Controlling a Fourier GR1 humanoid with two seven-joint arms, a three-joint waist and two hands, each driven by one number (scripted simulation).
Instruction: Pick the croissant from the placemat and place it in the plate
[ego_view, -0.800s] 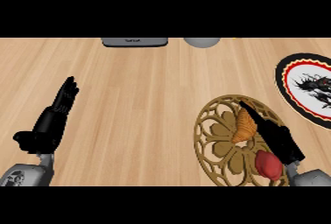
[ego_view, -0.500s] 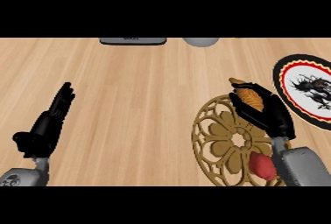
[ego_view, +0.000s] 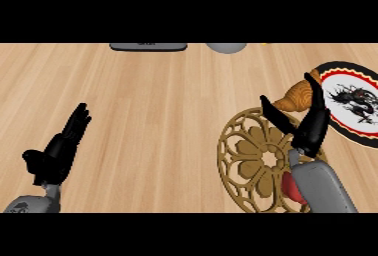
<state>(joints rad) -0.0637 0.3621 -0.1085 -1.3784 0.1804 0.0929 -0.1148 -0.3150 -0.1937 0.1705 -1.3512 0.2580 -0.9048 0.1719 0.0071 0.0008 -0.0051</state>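
Note:
A golden-brown croissant (ego_view: 294, 96) lies loose just beyond my open right hand (ego_view: 311, 125), near the far right rim of the placemat. The placemat (ego_view: 255, 155) is round, gold and openwork, lying at the lower right of the counter. The plate (ego_view: 354, 100) has a black and red rim and a dark dragon figure on white; it lies at the right edge, right beside the croissant. My left hand (ego_view: 59, 150) rests open at the lower left, fingers up.
A red object (ego_view: 292, 187) sits on the placemat, partly hidden under my right forearm. A grey flat object (ego_view: 148, 46) and a grey round one (ego_view: 226, 47) lie at the counter's far edge.
My right hand has lifted the croissant off the placemat and carried it up and to the right, toward the plate. The left hand has barely moved.

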